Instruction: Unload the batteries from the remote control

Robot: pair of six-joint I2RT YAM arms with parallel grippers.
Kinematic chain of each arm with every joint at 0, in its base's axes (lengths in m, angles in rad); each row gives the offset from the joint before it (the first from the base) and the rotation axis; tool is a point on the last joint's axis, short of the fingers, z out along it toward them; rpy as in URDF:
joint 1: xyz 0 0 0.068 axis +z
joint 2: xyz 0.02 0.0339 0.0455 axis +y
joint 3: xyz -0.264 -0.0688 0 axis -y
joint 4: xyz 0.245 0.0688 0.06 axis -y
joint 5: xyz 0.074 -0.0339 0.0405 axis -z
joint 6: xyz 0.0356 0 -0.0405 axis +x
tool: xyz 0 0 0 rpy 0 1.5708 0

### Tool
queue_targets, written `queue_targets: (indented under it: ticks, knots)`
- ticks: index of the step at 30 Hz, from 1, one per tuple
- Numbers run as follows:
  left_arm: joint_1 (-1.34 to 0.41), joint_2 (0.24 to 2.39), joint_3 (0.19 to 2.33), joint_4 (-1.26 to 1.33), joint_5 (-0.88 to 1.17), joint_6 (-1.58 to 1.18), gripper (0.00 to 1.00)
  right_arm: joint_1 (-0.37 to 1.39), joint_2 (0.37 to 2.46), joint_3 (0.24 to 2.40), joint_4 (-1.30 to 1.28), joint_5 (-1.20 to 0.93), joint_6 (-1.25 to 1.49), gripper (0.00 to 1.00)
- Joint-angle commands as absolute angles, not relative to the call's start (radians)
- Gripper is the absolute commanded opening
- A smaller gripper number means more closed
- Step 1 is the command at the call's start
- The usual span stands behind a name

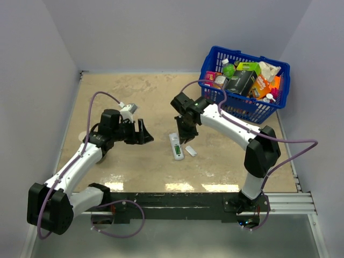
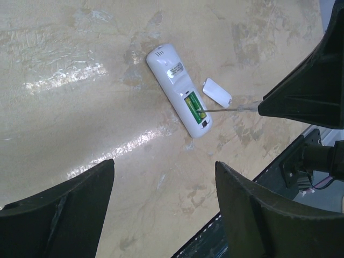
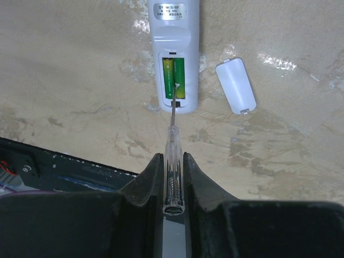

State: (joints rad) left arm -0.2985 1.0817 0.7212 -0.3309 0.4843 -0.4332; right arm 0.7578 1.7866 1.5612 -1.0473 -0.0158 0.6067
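The white remote control (image 1: 176, 146) lies face down mid-table with its battery bay open. Two green batteries (image 3: 180, 75) sit side by side in the bay; they also show in the left wrist view (image 2: 193, 107). The small white cover piece (image 3: 235, 86) lies on the table just right of the remote. My right gripper (image 3: 173, 157) is shut on a clear-handled screwdriver (image 3: 174, 142), whose metal tip touches the batteries at the bay's near end. My left gripper (image 2: 164, 172) is open and empty, hovering left of the remote (image 2: 171, 75).
A blue basket (image 1: 212, 59) full of packets and bottles stands at the back right. The black base rail (image 1: 177, 199) runs along the near table edge. Grey walls close the left, back and right sides.
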Motion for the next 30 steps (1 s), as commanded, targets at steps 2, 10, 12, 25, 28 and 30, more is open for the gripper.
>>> queue_targets:
  ticks: [2, 10, 12, 25, 28, 30]
  knots:
    - [-0.301, 1.095, 0.701, -0.299, 0.437, -0.448, 0.78, 0.756, 1.784, 1.496, -0.850, 0.003, 0.641, 0.00]
    - [-0.368, 1.167, 0.703, -0.256, 0.420, -0.551, 0.75, 0.764, 1.727, 1.393, -0.712, -0.054, 0.724, 0.00]
    - [-0.380, 1.170, 0.703, -0.252, 0.401, -0.560, 0.75, 0.765, 1.724, 1.390, -0.709, -0.042, 0.736, 0.00]
    - [-0.448, 1.292, 0.669, -0.140, 0.380, -0.661, 0.68, 0.713, 1.695, 1.312, -0.697, -0.040, 0.687, 0.00]
    - [-0.454, 1.321, 0.664, -0.117, 0.390, -0.675, 0.68, 0.701, 1.663, 1.253, -0.660, -0.061, 0.667, 0.00]
    - [-0.460, 1.341, 0.660, -0.103, 0.405, -0.686, 0.67, 0.692, 1.646, 1.215, -0.647, -0.066, 0.644, 0.00]
